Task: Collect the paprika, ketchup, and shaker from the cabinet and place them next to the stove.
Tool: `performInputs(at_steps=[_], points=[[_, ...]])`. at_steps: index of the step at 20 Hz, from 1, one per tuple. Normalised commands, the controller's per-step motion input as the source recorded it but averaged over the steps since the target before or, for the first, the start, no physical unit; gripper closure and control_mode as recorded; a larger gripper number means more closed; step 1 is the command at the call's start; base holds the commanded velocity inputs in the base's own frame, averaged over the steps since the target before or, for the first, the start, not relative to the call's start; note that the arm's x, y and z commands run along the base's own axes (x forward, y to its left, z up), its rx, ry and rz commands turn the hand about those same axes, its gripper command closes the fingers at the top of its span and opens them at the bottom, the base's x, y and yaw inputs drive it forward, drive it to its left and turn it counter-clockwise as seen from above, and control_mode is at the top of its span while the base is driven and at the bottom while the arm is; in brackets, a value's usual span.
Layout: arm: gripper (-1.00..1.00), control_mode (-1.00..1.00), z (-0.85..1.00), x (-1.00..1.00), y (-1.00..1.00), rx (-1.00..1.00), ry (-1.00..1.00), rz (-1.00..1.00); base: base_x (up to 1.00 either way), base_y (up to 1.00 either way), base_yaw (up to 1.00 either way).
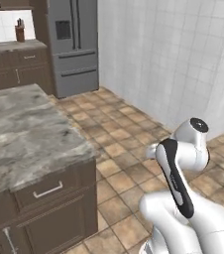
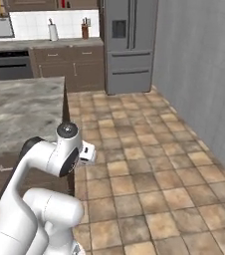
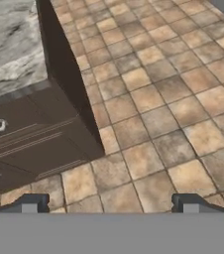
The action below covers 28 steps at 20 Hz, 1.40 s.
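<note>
Cabinet (image 2: 35, 4) fronts in dark brown are seen far off above the back counter (image 2: 45, 44), well apart from the arm. The gripper (image 3: 109, 204) is held over the tiled floor (image 3: 153, 99) beside the marble-topped island (image 1: 20, 129), its jaws spread wide and empty.

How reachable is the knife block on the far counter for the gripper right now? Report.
Probably not reachable. The knife block stands on the far counter beside the fridge, across open tiled floor; the open gripper points at floor beside the island. The robot likely must drive closer first.
</note>
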Motion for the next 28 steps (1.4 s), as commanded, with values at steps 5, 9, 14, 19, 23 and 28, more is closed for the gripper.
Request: performInputs(at_steps=[5,9,14,19,23,28], points=[[-1.00,1.00,0.00,0.00,0.00,0.00,0.00,0.00,0.90,-0.95,0.15],[-1.00,1.00,0.00,0.00,0.00,0.00,0.00,0.00,1.00,-0.82,0.20],[-1.00,1.00,0.00,0.00,0.00,0.00,0.00,0.00,1.00,-0.60,0.27],[-1.00,1.00,0.00,0.00,0.00,0.00,0.00,0.00,1.00,-0.45,0.25],[-1.00,1.00,0.00,0.00,0.00,0.00,0.00,0.00,1.00,-0.48,0.23],[-1.00,1.00,0.00,0.00,0.00,0.00,0.00,0.00,1.00,-0.42,0.25]])
